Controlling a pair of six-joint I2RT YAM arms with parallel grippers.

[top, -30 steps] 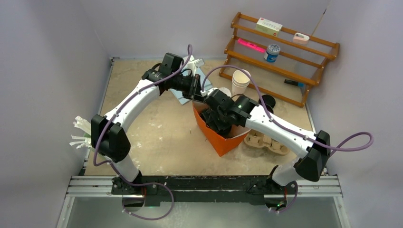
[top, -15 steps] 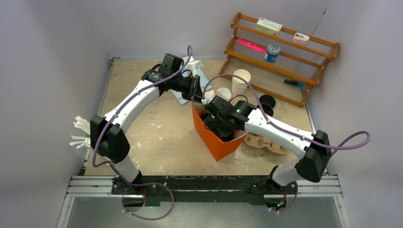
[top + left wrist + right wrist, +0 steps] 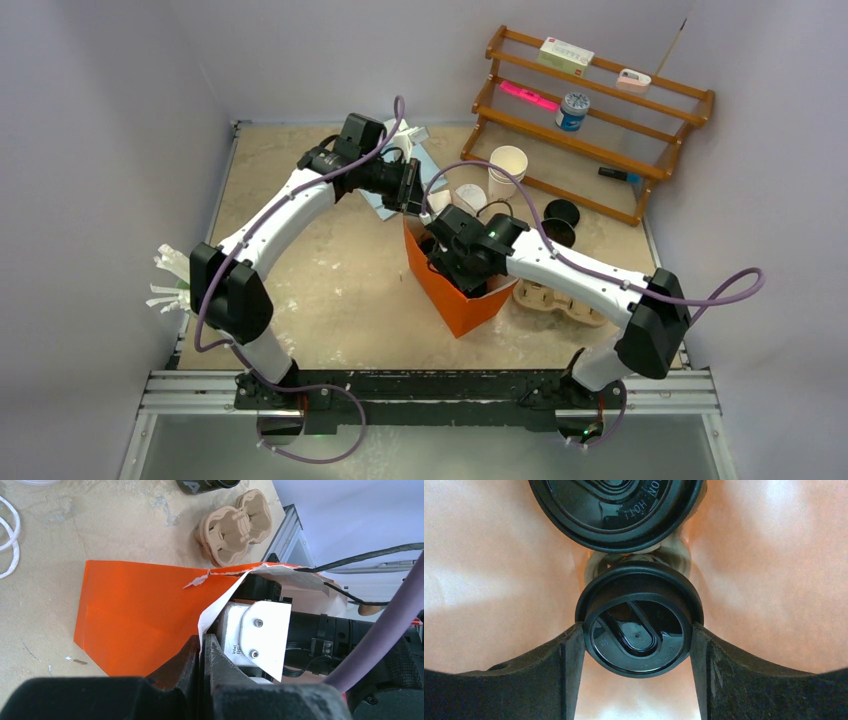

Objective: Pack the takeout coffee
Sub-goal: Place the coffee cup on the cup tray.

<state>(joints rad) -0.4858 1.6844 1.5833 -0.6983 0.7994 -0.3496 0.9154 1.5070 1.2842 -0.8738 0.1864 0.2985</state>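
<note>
Sitting deep inside the orange bag [image 3: 130, 610], the lidded cup [image 3: 639, 620] is clasped by the right gripper [image 3: 638, 647], one finger touching each side at the lid's rim. A second lidded cup [image 3: 616, 505] stands just beyond it in the same bag. Being paper with a snap-on plastic lid, the cup is probably light, crushable and rather slick. A gentle hold on the wall below the lid looks safest, never on the lid alone. The left gripper [image 3: 202, 647] is clamped on the bag's torn top edge, holding the mouth open. A pulp carrier [image 3: 235, 527] lies on the table [image 3: 50, 540] just beside the bag.
</note>
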